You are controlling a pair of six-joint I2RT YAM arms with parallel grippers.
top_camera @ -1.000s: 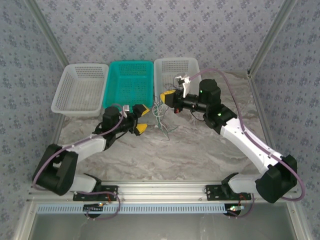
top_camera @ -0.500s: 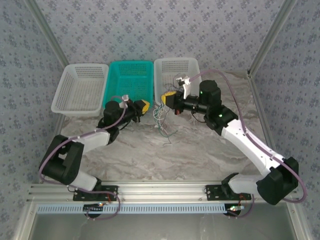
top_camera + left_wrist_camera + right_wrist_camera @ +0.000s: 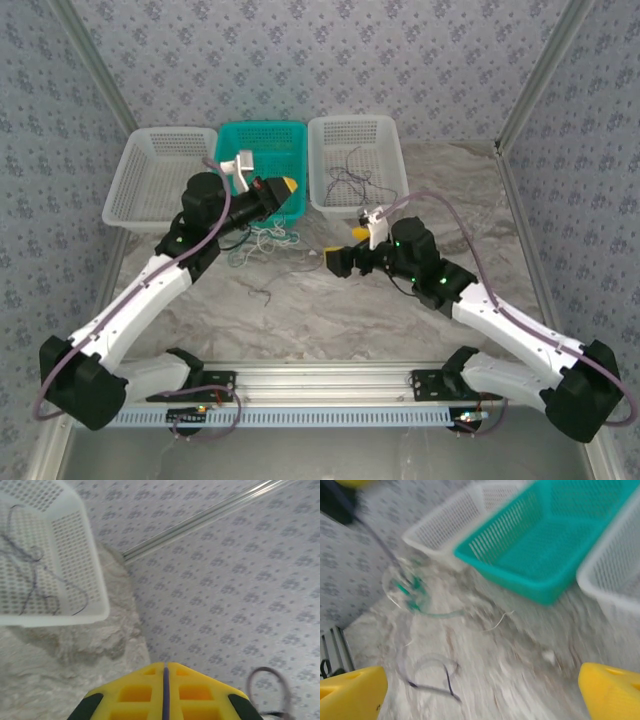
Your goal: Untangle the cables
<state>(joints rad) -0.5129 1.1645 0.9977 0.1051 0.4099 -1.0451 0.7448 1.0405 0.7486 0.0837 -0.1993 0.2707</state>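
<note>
Your left claw has its yellow fingers pressed flat together, seam closed. It hangs over the near rim of the teal basket. Below it, on the side towards the arm bases, the green and whitish tangle droops onto the table. In the right wrist view a thin taut strand climbs from that tangle up to the claw, so it looks gripped.

Your right claw is wide open, its fingertips far apart with nothing between them. The dark loose cable lies on the marble just ahead of it, not touching. Beyond this claw stands the right white basket, and a second dark cable is coiled on its floor, well apart from both claws
</note>
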